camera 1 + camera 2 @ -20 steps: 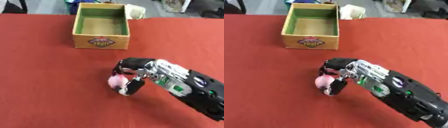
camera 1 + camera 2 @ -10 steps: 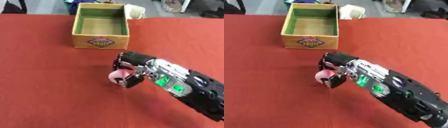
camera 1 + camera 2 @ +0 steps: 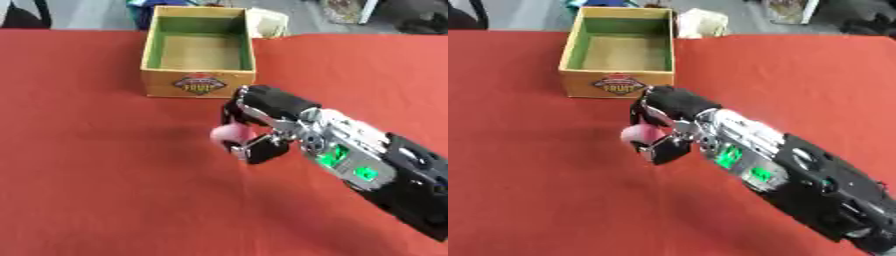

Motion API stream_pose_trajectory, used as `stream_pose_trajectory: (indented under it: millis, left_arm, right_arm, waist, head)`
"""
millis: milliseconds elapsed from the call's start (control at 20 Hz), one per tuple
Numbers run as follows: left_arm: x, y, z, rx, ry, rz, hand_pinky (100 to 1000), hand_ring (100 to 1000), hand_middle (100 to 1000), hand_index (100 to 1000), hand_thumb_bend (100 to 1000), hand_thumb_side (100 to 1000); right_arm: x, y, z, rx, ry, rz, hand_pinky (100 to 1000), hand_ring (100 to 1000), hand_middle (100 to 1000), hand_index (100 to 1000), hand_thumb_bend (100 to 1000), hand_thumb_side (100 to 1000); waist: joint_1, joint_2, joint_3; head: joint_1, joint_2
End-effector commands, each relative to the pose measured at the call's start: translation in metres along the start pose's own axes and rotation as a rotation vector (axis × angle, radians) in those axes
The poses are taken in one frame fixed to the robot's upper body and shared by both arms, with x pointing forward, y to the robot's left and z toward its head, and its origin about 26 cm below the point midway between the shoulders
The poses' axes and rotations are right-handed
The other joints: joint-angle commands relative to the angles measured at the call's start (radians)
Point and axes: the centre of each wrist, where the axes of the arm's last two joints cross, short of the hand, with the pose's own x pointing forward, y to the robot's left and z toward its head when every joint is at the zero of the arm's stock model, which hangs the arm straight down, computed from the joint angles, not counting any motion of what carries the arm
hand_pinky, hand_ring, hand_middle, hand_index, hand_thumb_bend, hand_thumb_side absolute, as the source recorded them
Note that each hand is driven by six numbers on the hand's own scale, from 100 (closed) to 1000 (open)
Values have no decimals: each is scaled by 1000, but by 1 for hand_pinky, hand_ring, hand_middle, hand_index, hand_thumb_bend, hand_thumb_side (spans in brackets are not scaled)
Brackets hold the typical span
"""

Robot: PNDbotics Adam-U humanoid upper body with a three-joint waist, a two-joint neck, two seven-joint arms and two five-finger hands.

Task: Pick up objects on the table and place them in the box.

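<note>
My right hand (image 3: 262,120) reaches in from the lower right over the red table, its fingers and thumb curled round a small pink ball-like object (image 3: 229,133). The object is lifted above the cloth, a short way in front of the box. The wooden box (image 3: 199,50) with green inner walls stands open-topped at the far middle, a fruit label on its front; nothing shows inside it. The left hand is in no view.
The red tablecloth (image 3: 96,175) covers the whole work area. A pale crumpled item (image 3: 700,22) lies just behind the box's right corner, beyond the table edge. Dark furniture and floor show along the far edge.
My right hand has closed round the pink object, lifted it off the cloth and carried it toward the box.
</note>
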Motion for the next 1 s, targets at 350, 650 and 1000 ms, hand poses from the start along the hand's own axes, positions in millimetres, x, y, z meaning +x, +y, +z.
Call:
stream_pose_trajectory:
  millis: [350,650,1000]
  left_arm:
    - [6,-1,-2,-6,-16,17,493,485,359,489,100,690]
    - [5,-1,0,-7,-5,23,495,486,357,486,100,690]
    - [4,-2,3,-17,13,32,497,486,355,483,100,690]
  right_arm:
    - [4,-72,8,-269,-12,7,516,554,310,483,100,100]
    - [6,-104,7,-403,25,2,517,558,309,481,100,100]
    - [-3,-124,-29,-469,82,-5,515,557,306,479,100,100]
  waist:
    - [9,6,0]
    - [13,26,9]
    - [19,47,25]
  head:
    - [-12,-8]
    - [-24,-16]
    - [-37,-54]
